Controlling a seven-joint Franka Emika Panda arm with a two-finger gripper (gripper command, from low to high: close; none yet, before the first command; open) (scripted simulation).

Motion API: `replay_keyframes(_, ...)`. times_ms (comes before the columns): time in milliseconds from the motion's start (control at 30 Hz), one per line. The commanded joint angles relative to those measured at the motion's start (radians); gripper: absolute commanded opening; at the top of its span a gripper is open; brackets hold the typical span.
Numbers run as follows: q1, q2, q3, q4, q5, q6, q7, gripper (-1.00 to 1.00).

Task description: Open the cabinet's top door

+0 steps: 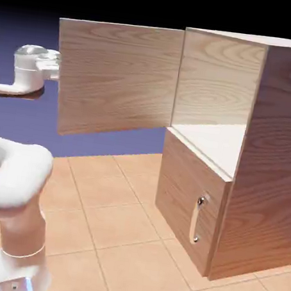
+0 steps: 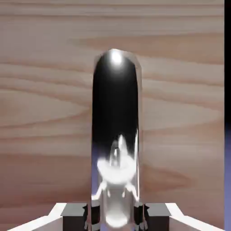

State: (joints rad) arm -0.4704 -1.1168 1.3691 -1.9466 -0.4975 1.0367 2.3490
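**K:** Jaws pinched on the handle (image 2: 116, 135). Hand view has both grey fingertips (image 2: 74, 215) tight against the shiny bar at the bottom edge, one per side, no gap visible. Gripper (image 2: 116, 216) is clamped, not spread.

**M:** Where does the top door (image 1: 115, 76) sit?

**K:** Swung wide open. Exterior view shows the panel hinged at the cabinet's (image 1: 269, 158) front corner and standing out toward the view's left, its plain wood face toward the camera. Upper compartment is exposed: pale shelf floor (image 1: 216, 144), wood back wall.

**M:** Handle visible from outside?

**K:** No, it is behind the panel in that view. Only the hand view shows it: a silver bar running up the middle of the picture, rounded at the top, wood grain filling the rest behind it. Strip of blue-violet backdrop down that picture's right edge, past the door's edge.

**M:** Arm?

**K:** White arm (image 1: 14, 182) rises from the lower left. The wrist (image 1: 32, 68) meets the door's free edge at upper left; the fingers themselves are hidden behind the panel there.

**M:** Lower door (image 1: 183, 198)?

**K:** Closed, flush with the cabinet front. Its small silver handle (image 1: 197, 219) stands vertical near the right edge of that panel. Cabinet stands on a tan tiled floor (image 1: 117, 235).
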Motion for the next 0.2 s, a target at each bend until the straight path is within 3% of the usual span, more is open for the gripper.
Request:
replay_keyframes(0,-0.034,-0.005,0.015,0.036,0.006,-0.026,-0.008,-1.0)
replay_keyframes(133,-0.159,-0.029,0.065,0.175,0.023,-0.118,-0.042,-1.0)
replay_keyframes(167,-0.159,-0.029,0.065,0.175,0.023,-0.118,-0.042,1.0)
